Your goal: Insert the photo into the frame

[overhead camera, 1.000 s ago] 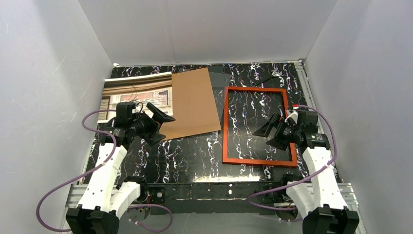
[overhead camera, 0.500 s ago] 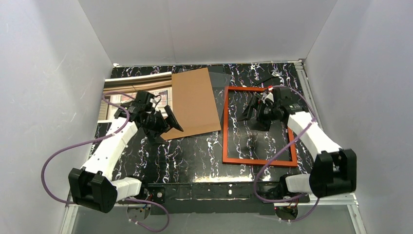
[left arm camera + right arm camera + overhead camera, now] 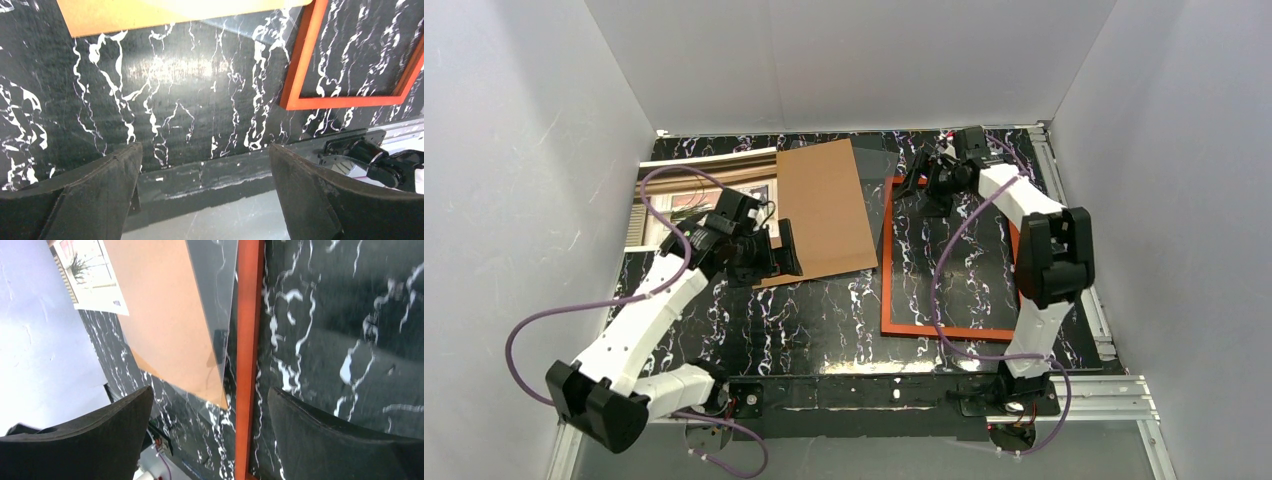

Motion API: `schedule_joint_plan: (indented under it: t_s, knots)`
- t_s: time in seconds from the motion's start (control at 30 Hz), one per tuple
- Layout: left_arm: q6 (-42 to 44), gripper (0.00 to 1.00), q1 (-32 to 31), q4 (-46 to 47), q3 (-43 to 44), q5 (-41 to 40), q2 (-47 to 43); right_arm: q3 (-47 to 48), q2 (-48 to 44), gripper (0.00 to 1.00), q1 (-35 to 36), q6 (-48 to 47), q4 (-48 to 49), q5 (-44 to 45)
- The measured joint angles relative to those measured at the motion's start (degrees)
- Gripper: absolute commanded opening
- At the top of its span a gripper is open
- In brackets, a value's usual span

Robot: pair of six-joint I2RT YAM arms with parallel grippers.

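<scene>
Photo [image 3: 704, 185] lies flat at the far left, its right edge seemingly under the cardboard board [image 3: 824, 210]. I judge it thin and floppy, best pinched at a free edge. Left gripper [image 3: 782, 255] and right gripper [image 3: 926, 185] gape wide, empty.

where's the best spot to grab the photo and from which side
The photo lies flat and thin, its right part under the cardboard board. So probably pinch its exposed left edge or near-left corner, coming from the left, where nothing covers it.
</scene>
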Motion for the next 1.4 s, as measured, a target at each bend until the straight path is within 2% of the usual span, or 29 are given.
schedule_joint_plan:
  t_s: [0.23, 0.57, 0.87, 1.1, 1.4]
  knots:
    - [0.48, 1.00, -0.04, 5.51, -2.64, -0.83, -7.23, 15.91, 11.02, 0.98, -0.09, -1.84, -3.26, 0.63]
    - [0.42, 1.00, -0.04, 12.61, -5.22, -0.76, -9.07, 31.80, 18.71, 0.98, -2.51, -3.87, -5.57, 1.62]
    - [-0.48, 1.00, -0.02, 17.62, -8.41, 0.24, -9.60, 45.75, 32.20, 0.98, -4.92, -1.75, -6.21, -1.31]
    - [-1.09, 1.00, -0.04, 19.85, -8.57, 1.62, -9.22, 48.74, 38.29, 0.98, -4.96, 2.38, -4.04, -4.63]
    - [-1.75, 1.00, -0.04, 21.62, -8.79, 2.71, -7.67, 51.28, 43.78, 0.93, -4.44, 9.51, 1.29, -8.98]
